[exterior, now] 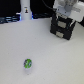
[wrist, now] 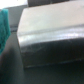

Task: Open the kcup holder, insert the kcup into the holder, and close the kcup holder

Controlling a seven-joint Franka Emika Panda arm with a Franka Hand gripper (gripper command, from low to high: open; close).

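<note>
Pale counter, exterior view, left to right.

Item 1: tiny white kcup with green-blue foil top, at 7 o'clock, standing alone, well apart from the holder.

Item 2: tall white bottle-like post, at 11 o'clock.

Item 3: black boxy kcup holder, at 2 o'clock; drawers apparently shut, contents hidden.

Item 4: white gripper, directly above the holder; whether apart or together cannot be told.

Risk: a missed handle could shove the holder backward.
</note>
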